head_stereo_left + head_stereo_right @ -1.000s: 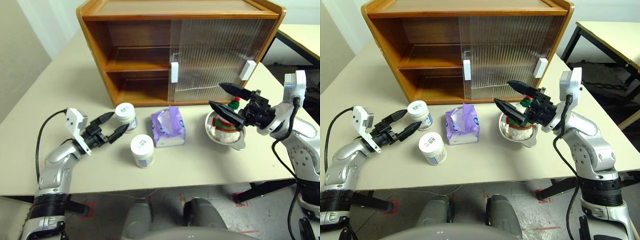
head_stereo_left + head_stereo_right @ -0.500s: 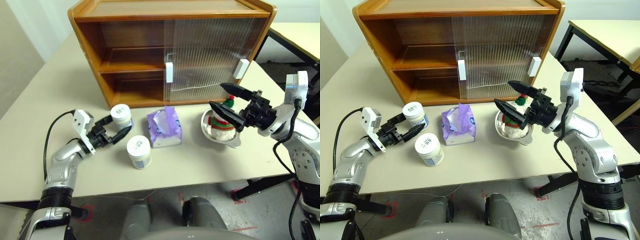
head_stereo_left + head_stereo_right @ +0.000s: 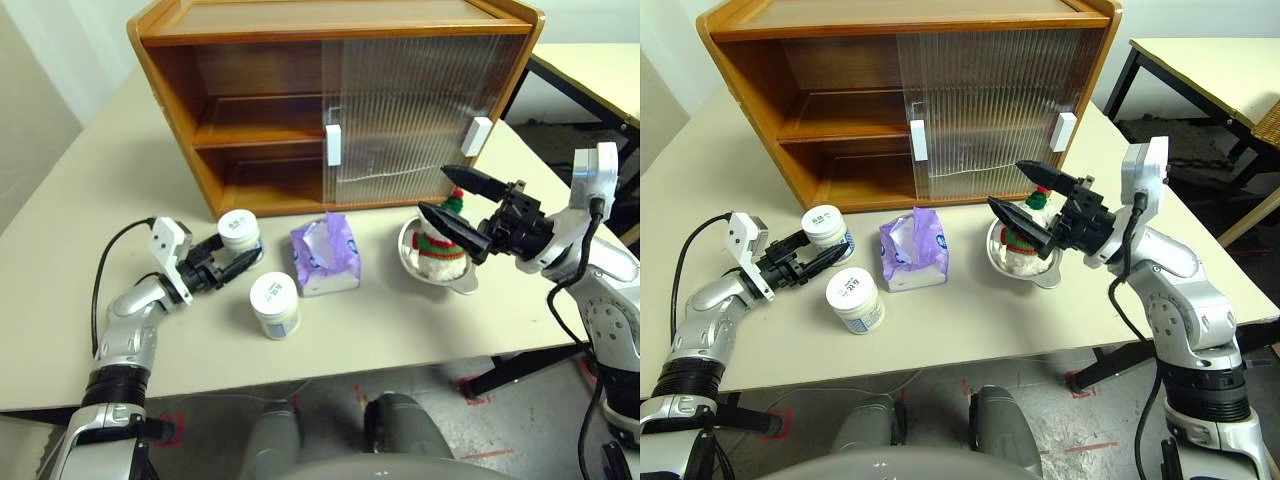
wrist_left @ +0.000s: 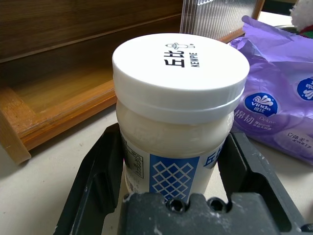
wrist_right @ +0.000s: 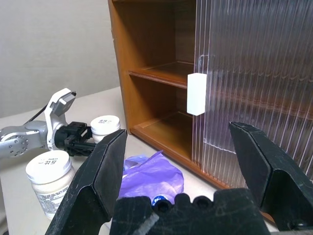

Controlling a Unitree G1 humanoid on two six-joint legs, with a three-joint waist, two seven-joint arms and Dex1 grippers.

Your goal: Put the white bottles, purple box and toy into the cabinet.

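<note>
Left gripper (image 3: 228,267) straddles white bottle (image 3: 240,231), fingers not yet pinching; squeeze squarely below lid, then lift toward cabinet (image 3: 260,150) at 12 o'clock.

Cabinet (image 3: 330,100) left half stands open; sliding doors (image 3: 420,110) seemingly block the right.

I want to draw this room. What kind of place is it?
Probably a test room or lab, not a home: plain tables, a bare grey floor with red tape marks, and a small wooden cabinet set on the table for practice.
</note>
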